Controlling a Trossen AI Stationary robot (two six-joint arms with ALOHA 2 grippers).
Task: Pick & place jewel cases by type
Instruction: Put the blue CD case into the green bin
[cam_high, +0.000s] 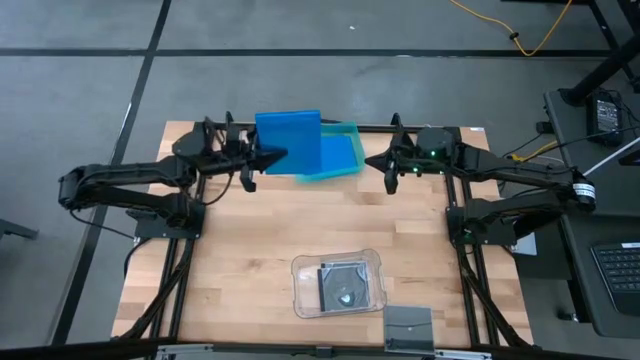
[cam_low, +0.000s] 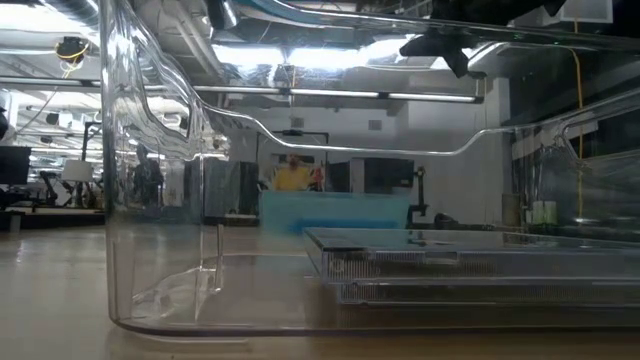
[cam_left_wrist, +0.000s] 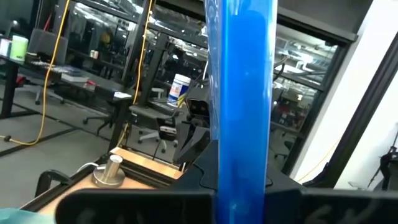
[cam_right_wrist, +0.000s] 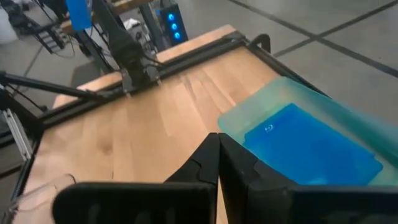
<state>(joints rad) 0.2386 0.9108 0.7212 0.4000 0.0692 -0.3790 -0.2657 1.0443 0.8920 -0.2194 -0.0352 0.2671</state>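
My left gripper (cam_high: 268, 157) is shut on a bright blue jewel case (cam_high: 288, 140), held in the air over the left end of the teal tray (cam_high: 345, 165) at the table's far side. In the left wrist view the case (cam_left_wrist: 242, 93) shows edge-on. Another blue case (cam_right_wrist: 311, 149) lies flat in the teal tray. My right gripper (cam_high: 375, 163) is shut and empty just right of the teal tray; its closed fingers (cam_right_wrist: 217, 165) point toward it. Dark grey cases (cam_high: 340, 285) lie stacked in the clear tray (cam_high: 300, 300). One more grey case (cam_high: 408, 328) lies at the near edge. My left gripper pinches the blue case between its two fingers at the case's left edge (cam_high: 262, 155), one finger on each flat face (cam_left_wrist: 242, 180). The fingers come level from the table's left. The case is lifted clear, above the teal tray's left end.
The clear rounded tray (cam_low: 160, 300) stands near the table's front centre, close before the low camera. Bare wooden tabletop (cam_high: 250, 230) lies between the two trays. The arm bases and black frame rails run along the left and right sides.
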